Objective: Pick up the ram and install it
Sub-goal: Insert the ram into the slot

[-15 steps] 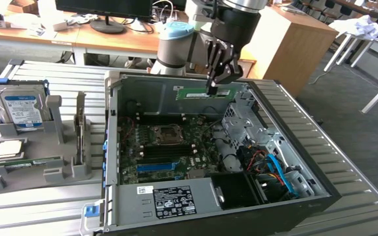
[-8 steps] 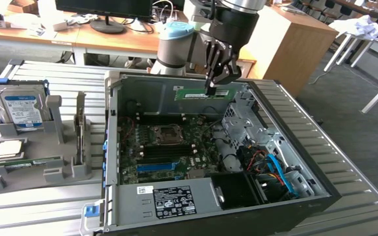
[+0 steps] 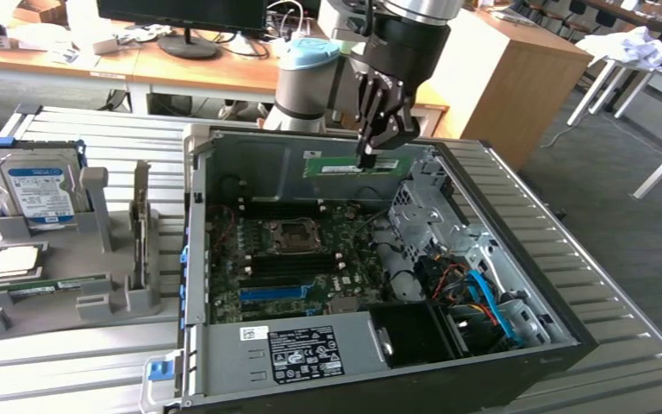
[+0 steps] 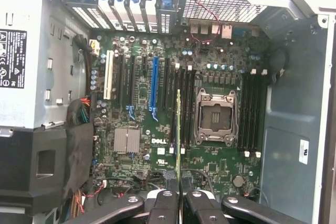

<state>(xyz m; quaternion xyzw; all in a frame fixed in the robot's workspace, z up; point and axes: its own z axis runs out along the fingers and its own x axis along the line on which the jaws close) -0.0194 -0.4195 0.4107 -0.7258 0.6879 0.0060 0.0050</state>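
The ram [image 3: 348,165], a thin green stick with a pale label on its face, hangs in the air over the open computer case [image 3: 561,336], clamped by its upper edge in the pincer [image 3: 368,153] of the single arm. The jaws are drawn together on the board, somewhat towards its end on the exterior view's right. The stick lies level, directly beneath the pincer, with its long axis running across the exterior view from left to right.

In the wrist view the ram [image 4: 178,129] appears edge-on as a narrow green line reaching out from between the pincer [image 4: 179,195] tips. It runs parallel to the long dark slots [image 4: 185,108] between the empty processor socket [image 4: 214,116] and a blue slot [image 4: 154,87]. It appears to hang well clear of the motherboard [image 3: 343,250].

The word "DELL" [image 4: 159,140] is printed in white on the board beside a finned silver heatsink [image 4: 126,141]. The power supply carries a black-and-white label [image 3: 304,354], its print too fine to read.

Outside the case, at the exterior view's left, a grey holder [image 3: 113,302] on the slatted metal tabletop [image 3: 78,371] keeps a blue-labelled hard drive [image 3: 38,194] upright and a square silver chip [image 3: 18,259] lying flat.
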